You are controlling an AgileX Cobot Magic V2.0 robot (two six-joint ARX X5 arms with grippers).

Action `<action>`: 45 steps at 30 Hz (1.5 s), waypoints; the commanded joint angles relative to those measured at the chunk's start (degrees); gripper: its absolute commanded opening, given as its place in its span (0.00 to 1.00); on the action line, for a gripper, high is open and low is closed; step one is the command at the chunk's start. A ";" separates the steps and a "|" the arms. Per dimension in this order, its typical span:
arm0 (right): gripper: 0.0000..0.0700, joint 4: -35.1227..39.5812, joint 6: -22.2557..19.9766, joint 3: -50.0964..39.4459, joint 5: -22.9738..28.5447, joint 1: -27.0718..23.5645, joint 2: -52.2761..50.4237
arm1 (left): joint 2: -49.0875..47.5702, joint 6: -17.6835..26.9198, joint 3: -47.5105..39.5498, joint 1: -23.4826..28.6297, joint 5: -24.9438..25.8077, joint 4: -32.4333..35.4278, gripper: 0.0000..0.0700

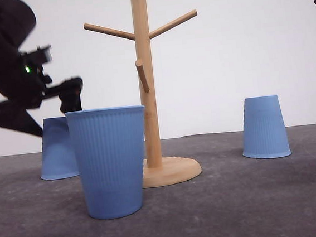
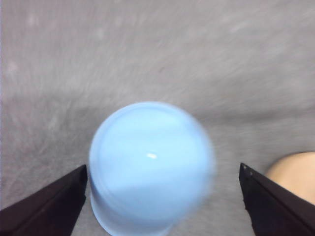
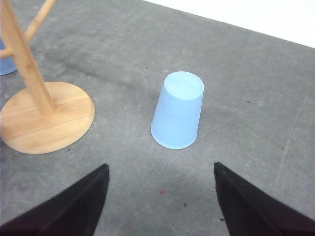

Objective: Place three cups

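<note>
No writing or brand mark can be read on anything here.

At far left in the front view, the left gripper (image 1: 71,96) hangs above the left cup (image 1: 57,149), which stands upside down on the table (image 1: 238,200), partly hidden behind the front cup. The left wrist view looks straight down on a pale blue round base, blurred, with the left gripper's dark fingers (image 2: 47,206) spread wide on either side of it and not touching; the jaws are apart.

The front cup (image 1: 110,159) stands upright, mouth up, nearest the camera, just left of the rack's base. It is light blue and tapered, without a handle, with fine vertical ribs below a smooth rim band.

The rack (image 1: 147,86) is pale wood: a straight post on a flat round base, with slanted pegs branching near the top and one short peg lower down.

The right cup (image 1: 264,127) sits upside down, well apart from the rack, its flat round base upward. In the right wrist view it shows the same ribbing, and the right gripper (image 3: 160,206) has its black fingers (image 3: 69,206) wide apart, short of the cup.

The table is dark grey and matte with a slightly mottled grain; behind it is a plain white wall.
</note>
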 commanded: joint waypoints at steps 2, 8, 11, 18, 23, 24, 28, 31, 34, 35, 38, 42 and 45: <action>0.62 0.61 -0.28 0.70 0.00 0.24 0.25 | 2.56 0.11 2.01 -0.15 -0.26 0.37 0.85; 0.62 0.61 -0.26 0.70 0.01 0.24 0.25 | 3.21 0.11 2.06 -0.29 -0.25 0.68 0.62; 0.62 0.61 -0.27 0.70 0.01 0.24 0.25 | 3.21 0.10 2.06 -0.28 -0.24 0.68 0.54; 0.62 0.61 -0.26 0.70 -0.01 0.24 0.25 | 1.61 -0.04 2.06 -0.26 -0.21 -0.54 0.54; 0.62 0.61 -0.26 0.70 -0.01 0.24 0.23 | -2.19 -0.43 2.06 -0.27 0.30 -4.38 0.54; 0.62 0.61 -0.26 0.70 -0.01 0.24 0.23 | -3.26 -0.70 2.06 -0.26 0.44 -5.72 0.54; 0.62 0.61 -0.26 0.70 -0.01 0.24 0.23 | -7.86 -2.94 2.06 0.22 2.56 -10.80 0.54; 0.62 0.61 -0.26 0.70 -0.01 0.24 0.21 | -11.39 -6.15 2.06 1.30 6.30 -14.71 0.54; 0.62 0.62 -0.26 0.70 -0.01 0.24 0.21 | -14.92 -9.57 2.06 2.99 10.43 -18.37 0.54; 0.62 0.63 -0.26 0.70 -0.01 0.24 0.21 | -16.04 -10.48 2.06 3.67 11.76 -19.61 0.54; 0.62 0.63 -0.24 0.70 -0.04 0.24 0.21 | -19.43 -12.43 2.04 5.99 15.41 -22.99 0.54; 0.62 0.65 -0.22 0.70 -0.04 0.24 0.21 | -24.10 -14.69 1.94 9.52 19.51 -24.45 0.54; 0.62 0.84 -0.18 0.70 -0.04 0.24 0.21 | -26.70 -18.72 1.88 12.53 24.96 -22.54 0.54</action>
